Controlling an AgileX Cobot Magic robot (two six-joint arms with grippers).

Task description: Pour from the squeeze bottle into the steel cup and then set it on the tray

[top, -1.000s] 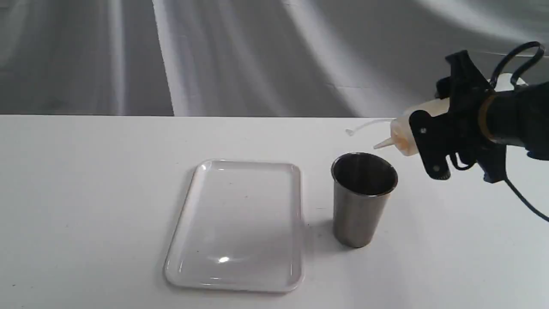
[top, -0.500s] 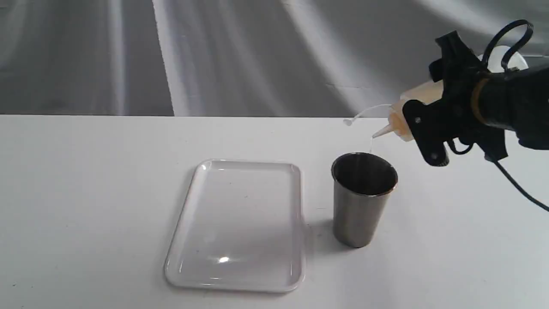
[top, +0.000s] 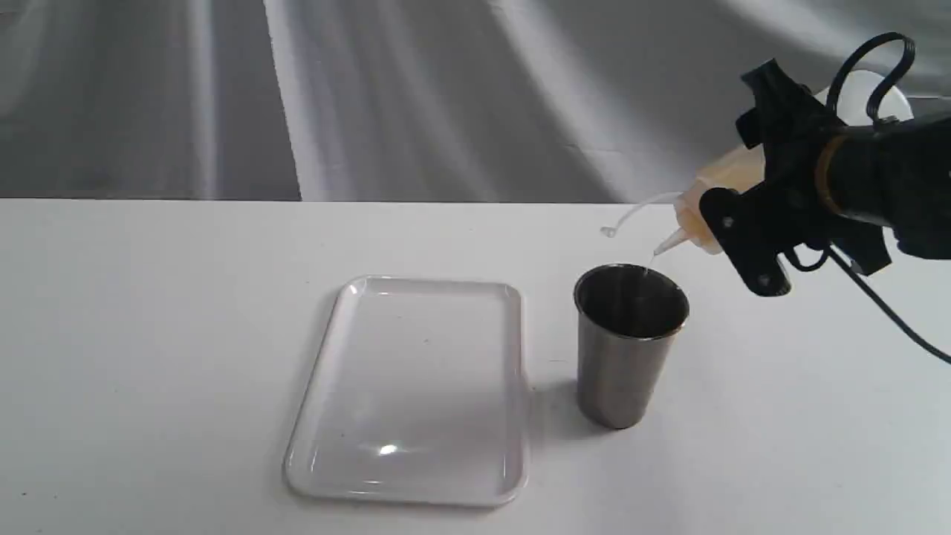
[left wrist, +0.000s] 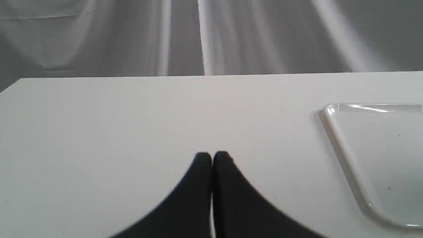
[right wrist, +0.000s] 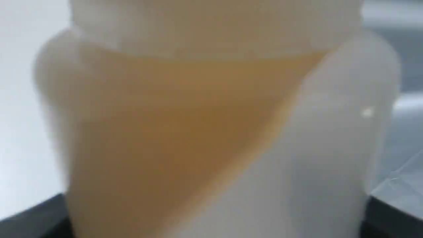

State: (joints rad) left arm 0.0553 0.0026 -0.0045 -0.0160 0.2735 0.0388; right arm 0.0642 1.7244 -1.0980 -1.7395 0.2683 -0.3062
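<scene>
In the exterior view, your right gripper [top: 747,189] is grasping the squeeze bottle [top: 704,214] around its body, one black finger [top: 769,89] above it and the other below. You are holding the bottle in the air, tipped well over, with its nozzle [top: 669,242] pointing down and to the left just above the far rim of the steel cup [top: 628,349]. A thin thread of liquid is running from the nozzle tip into the cup's dark mouth. The tethered cap [top: 608,232] is dangling on its strap to the left of the nozzle. The cup is standing upright on the white table [top: 148,334], just right of the white tray [top: 416,386] and not touching it. The tray is lying flat.

In the left wrist view, your left gripper [left wrist: 211,158] is hanging over the bare table with its two black fingertips pressed together and nothing between them. Two rounded corners of the tray [left wrist: 345,162] are showing off to one side, well apart from the fingertips.

In the right wrist view, the squeeze bottle [right wrist: 211,132] is filling almost the whole picture, blurred and very close. Its amber liquid [right wrist: 158,132] is sitting at a slant inside the frosted wall. Dark edges of the gripper fingers [right wrist: 29,221] are showing on either side of the bottle's body.
</scene>
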